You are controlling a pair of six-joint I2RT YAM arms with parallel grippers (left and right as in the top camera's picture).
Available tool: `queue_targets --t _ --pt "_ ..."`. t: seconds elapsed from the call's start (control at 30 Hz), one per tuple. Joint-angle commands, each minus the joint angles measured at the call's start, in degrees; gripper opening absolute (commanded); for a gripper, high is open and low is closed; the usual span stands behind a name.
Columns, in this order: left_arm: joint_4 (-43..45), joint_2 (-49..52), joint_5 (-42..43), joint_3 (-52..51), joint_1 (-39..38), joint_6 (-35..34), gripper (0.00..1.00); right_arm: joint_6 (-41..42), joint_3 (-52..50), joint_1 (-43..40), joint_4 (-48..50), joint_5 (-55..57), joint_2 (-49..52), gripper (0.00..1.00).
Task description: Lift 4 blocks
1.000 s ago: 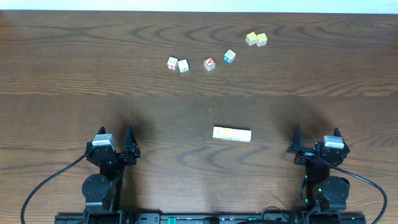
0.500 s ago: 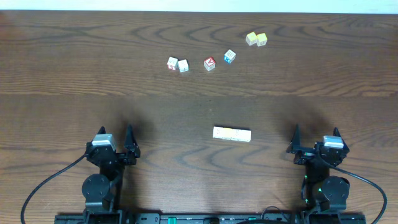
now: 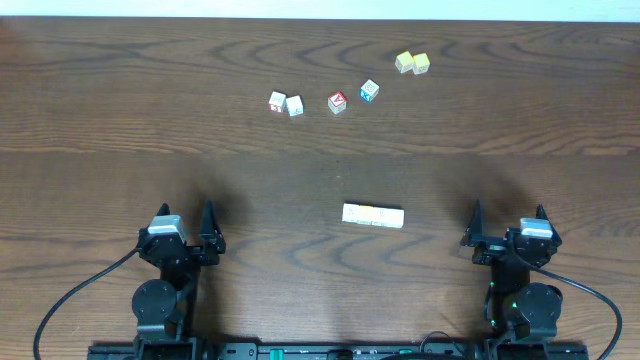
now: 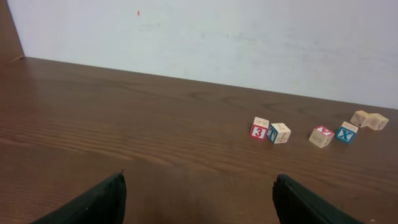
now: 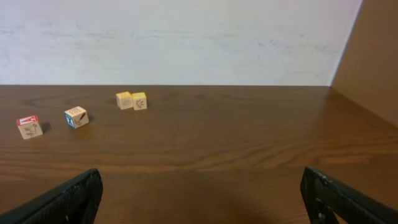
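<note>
wooden table (image 3: 100,120), blocks (image 3: 373,215) between left fingers (image 4: 93,202) and right fingers (image 5: 68,202), apart

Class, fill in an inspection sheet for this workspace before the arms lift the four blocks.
Surface: dark wooden table, flat.
Job's things: blocks, four in a touching row between the arms, nearer the right one, untouched.
Clutter: pale pair, red cube, blue cube, yellow pair, all on the far side.
Grippers: left gripper and right gripper open, empty, near edge.
Cables: black cable loops from each base.
Surroundings: white wall.
</note>
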Motion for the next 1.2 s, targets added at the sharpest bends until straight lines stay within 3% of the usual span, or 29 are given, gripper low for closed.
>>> queue_targets --t 0.0,0.73,1.0,1.17 --pt "-2.8 -0.4 -0.5 -0.4 0.3 0.8 0.76 -0.9 -0.1 -0.7 -0.3 -0.3 -0.3 0.99" --pt "-2.7 -0.5 0.6 -0.4 0.0 -1.4 0.76 -0.9 -0.1 -0.7 -0.3 -0.3 -0.3 0.99" --pt "-2.8 -0.5 0.6 -0.4 0.0 8.3 0.76 -0.9 -0.1 -0.7 -0.3 -0.3 -0.3 0.99" --pt "-2.9 -0.5 0.2 -0.4 0.0 9.1 0.76 -0.9 -0.1 -0.7 -0.3 -0.3 -0.3 0.99"
